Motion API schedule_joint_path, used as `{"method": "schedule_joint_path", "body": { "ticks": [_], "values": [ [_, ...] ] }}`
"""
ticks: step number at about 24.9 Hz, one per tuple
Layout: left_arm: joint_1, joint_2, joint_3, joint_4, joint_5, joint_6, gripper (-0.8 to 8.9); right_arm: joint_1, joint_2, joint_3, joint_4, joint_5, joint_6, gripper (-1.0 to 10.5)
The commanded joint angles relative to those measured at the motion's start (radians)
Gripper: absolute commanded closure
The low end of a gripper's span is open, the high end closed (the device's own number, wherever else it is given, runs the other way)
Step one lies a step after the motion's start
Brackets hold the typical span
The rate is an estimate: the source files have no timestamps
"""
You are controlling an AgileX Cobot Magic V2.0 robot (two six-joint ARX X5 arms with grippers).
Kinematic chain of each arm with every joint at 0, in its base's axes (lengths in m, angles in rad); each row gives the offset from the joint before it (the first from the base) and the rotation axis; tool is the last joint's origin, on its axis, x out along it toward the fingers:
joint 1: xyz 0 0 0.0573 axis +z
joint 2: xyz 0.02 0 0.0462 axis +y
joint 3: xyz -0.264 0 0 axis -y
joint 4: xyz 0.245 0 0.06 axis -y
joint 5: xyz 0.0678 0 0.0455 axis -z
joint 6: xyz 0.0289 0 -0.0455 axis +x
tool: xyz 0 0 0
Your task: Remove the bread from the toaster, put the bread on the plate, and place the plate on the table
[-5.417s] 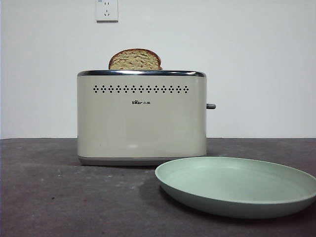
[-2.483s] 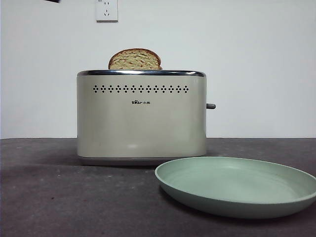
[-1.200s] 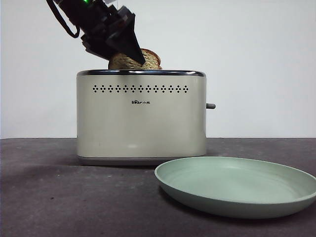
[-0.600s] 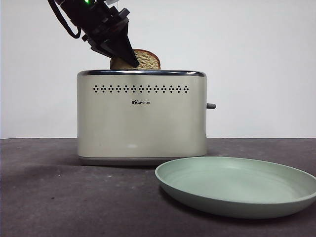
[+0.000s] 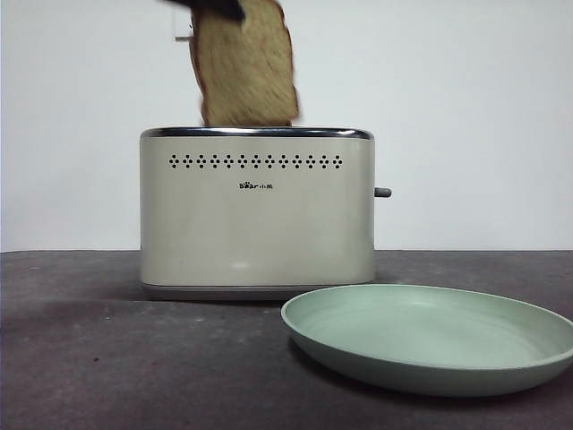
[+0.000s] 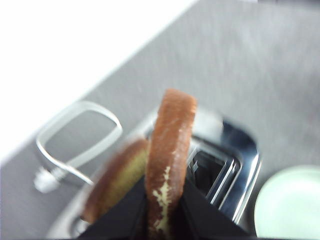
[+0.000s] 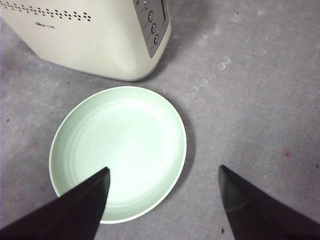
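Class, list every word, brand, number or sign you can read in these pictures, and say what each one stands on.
"Bear", then two small characters too small to read: on the boxy cream-coloured toaster, below its row of holes.
Same logo in the right wrist view: too small to read.
Grey toaster side buttons: no readable marks.
Pale mint green round plate: none.

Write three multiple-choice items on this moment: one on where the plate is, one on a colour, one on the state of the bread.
1. Where is the plate?
A. on the table, in front of the toaster
B. on top of the toaster
C. in the right gripper

2. What colour is the plate?
A. red
B. pale mint green
C. black

3. What state is the bread in?
A. lying on the plate
B. sunk deep in its slot
C. gripped by the left gripper, raised above the toaster

Key: 1 A, the plate rests on the tabletop; 2 B, both views show green; 3 C, the black jaws pinch its crust.
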Motion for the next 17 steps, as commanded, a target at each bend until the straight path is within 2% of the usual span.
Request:
{"method": "schedule_joint_path", "body": {
  "ticks": [1, 7, 15, 17],
  "values": [
    [-0.005, -0.057, 0.027, 0.002, 0.003, -0.058, 8.11, 0.003, 0.016, 0.016, 0.011, 0.0, 0.011, 6.0],
    [-0.005, -0.226, 0.027, -0.128, 0.003, -0.16, 8.1, 0.003, 0.079, 0.016, 0.018, 0.0, 0.011, 6.0],
    [-0.005, -0.341, 0.025, -0.394, 0.003, -0.188, 8.09, 0.005, 0.204, 0.016, 0.101, -0.008, 0.03, 6.0],
    [-0.005, -0.356, 0.013, -0.423, 0.003, -0.196, 8.09, 0.005, 0.238, 0.016, 0.115, -0.008, 0.03, 6.0]
  ]
}}
